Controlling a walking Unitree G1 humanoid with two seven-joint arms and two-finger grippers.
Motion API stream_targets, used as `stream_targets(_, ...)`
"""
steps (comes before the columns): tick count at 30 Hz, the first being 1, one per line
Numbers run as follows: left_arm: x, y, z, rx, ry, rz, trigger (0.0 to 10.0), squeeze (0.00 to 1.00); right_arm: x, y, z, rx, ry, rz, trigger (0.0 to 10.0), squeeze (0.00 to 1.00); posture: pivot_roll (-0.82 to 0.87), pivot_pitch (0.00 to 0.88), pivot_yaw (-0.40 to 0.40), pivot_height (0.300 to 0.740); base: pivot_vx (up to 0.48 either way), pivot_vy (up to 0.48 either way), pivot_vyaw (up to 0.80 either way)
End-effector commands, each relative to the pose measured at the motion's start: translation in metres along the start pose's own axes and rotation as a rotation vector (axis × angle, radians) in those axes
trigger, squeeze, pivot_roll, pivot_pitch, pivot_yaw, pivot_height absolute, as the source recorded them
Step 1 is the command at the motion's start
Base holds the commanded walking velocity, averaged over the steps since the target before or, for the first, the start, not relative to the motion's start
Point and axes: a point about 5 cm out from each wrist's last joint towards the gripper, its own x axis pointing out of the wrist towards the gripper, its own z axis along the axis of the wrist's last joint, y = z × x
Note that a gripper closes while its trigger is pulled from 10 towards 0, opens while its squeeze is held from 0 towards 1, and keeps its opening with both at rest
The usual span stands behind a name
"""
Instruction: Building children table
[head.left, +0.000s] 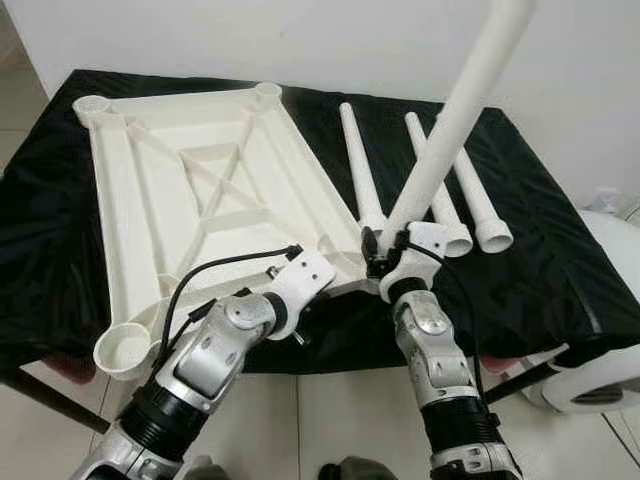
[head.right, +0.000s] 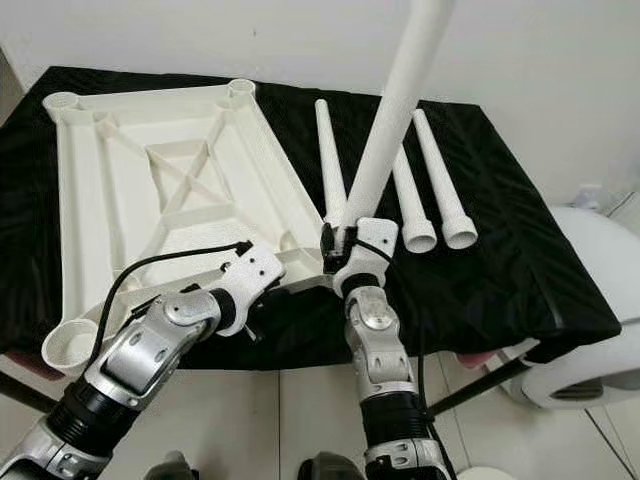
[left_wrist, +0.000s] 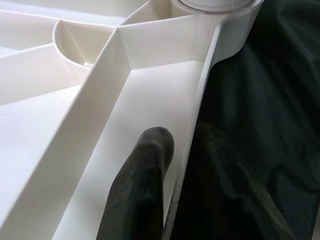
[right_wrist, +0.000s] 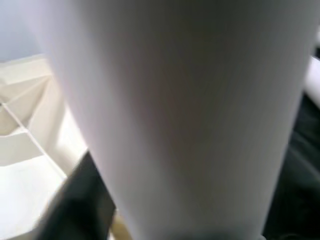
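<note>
A white plastic table top (head.left: 200, 150) lies upside down on a black cloth, ribs facing up, with a round socket at each corner. One white leg (head.left: 450, 120) stands tilted in the near right socket (left_wrist: 235, 30). My right gripper (head.left: 385, 245) is shut on that leg just above the socket, and the leg (right_wrist: 190, 115) looms close in the right wrist view. My left gripper (left_wrist: 182, 145) is shut on the top's near rim, one finger (left_wrist: 142, 185) inside the wall and one outside. Three more legs (head.left: 360, 170) lie side by side on the cloth to the right.
The black cloth (head.left: 560, 260) covers a low table whose front edge is just before my arms. A white rounded object (head.left: 600, 370) stands on the floor at the right. A dark frame leg (head.left: 40, 395) slants down at the left. A white wall lies behind.
</note>
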Motion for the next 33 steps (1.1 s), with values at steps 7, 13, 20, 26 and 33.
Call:
stream_targets(7,0.006,-0.02,0.0,-0.002,-0.003,-0.126,10.0,0.0,-0.004,-0.017,0.008,-0.029,-0.047,0.091,10.0,1.0,0.0,0.017,-0.086,0.74,0.0,0.0,0.0)
stream_targets(13,0.007,-0.02,0.0,0.004,-0.003,-0.128,10.0,0.0,-0.009,-0.028,0.004,-0.067,0.014,0.425,10.0,0.0,0.0,0.006,-0.085,0.74,0.0,0.0,0.0)
stream_targets(20,0.008,-0.021,0.001,0.009,-0.006,-0.133,10.0,0.0,-0.011,-0.045,0.004,-0.08,0.06,0.569,10.0,0.0,0.0,0.0,-0.086,0.74,0.0,0.0,0.0)
stream_targets(26,0.008,-0.021,0.001,0.012,-0.006,-0.135,10.0,0.0,-0.004,-0.059,0.009,-0.103,0.053,0.583,10.0,0.0,0.0,0.0,-0.085,0.74,0.0,0.0,0.0)
stream_targets(33,0.009,-0.02,0.001,0.017,-0.006,-0.135,10.0,0.0,0.005,-0.069,0.015,-0.142,0.049,0.61,10.0,0.0,0.0,0.0,-0.082,0.74,0.0,0.0,0.0)
